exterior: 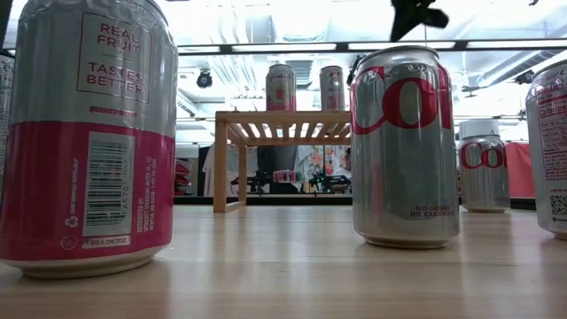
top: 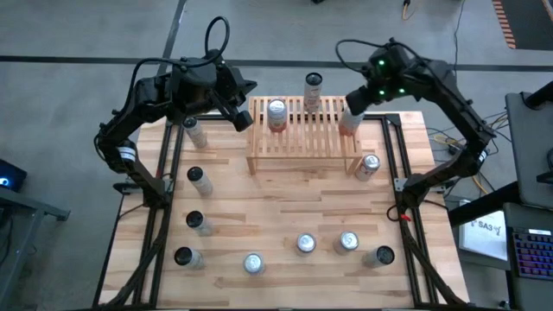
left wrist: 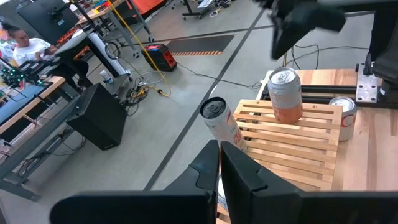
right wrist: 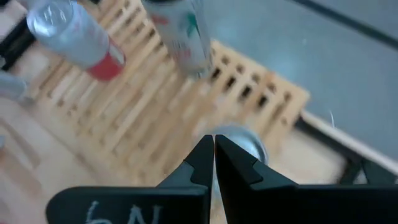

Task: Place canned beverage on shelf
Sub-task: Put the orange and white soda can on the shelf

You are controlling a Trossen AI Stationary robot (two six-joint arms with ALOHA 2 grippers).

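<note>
The light wooden shelf stands at the table's far middle with three cans upright on its slats: one near the left end, one at the far edge, one at the right end. My right gripper is shut and hovers just above the right-end can, clear of its top. My left gripper is shut and held high at the shelf's left end, touching nothing. Another can stands on the table at the shelf's near right corner.
Several loose cans stand on the table: along the left side and in a row near the front edge. Two of them loom close in the low view. Black frame rails run down both table sides.
</note>
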